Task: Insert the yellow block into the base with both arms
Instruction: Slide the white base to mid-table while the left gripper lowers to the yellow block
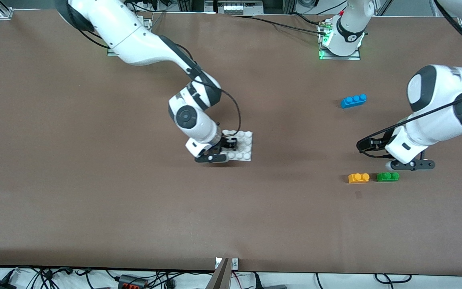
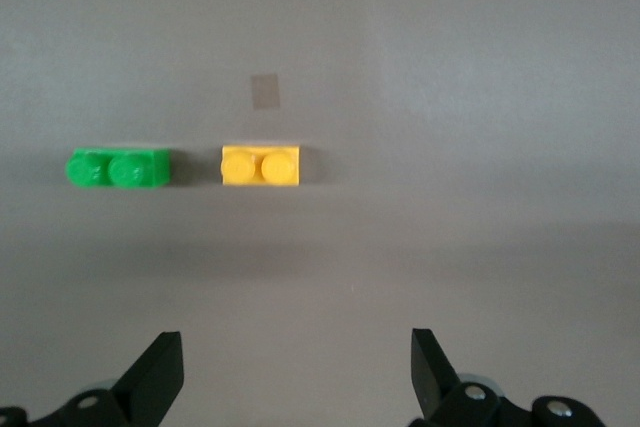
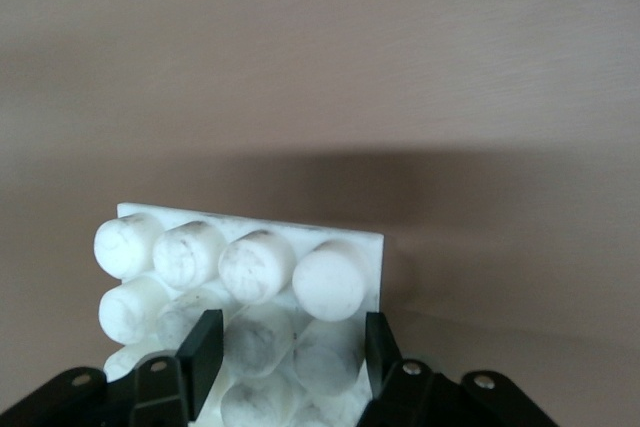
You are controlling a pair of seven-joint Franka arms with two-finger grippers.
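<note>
The yellow block [image 1: 358, 177] [image 2: 260, 165] lies on the table toward the left arm's end, studs up, with nothing touching it. My left gripper [image 1: 411, 165] [image 2: 295, 367] hangs open over bare table beside the green brick, its fingers wide apart and empty. The white studded base [image 1: 248, 139] [image 3: 250, 257] sits near the middle of the table. My right gripper [image 1: 222, 149] [image 3: 290, 347] is shut on the base, one finger on each side of a pair of studs at its edge. Part of the base is hidden under the right hand.
A green two-stud brick [image 1: 387, 176] [image 2: 117, 168] lies right beside the yellow block, toward the left arm's end. A blue three-stud brick [image 1: 353, 100] lies farther from the front camera. A small tape patch [image 1: 358, 194] [image 2: 265, 91] marks the table nearer the camera than the yellow block.
</note>
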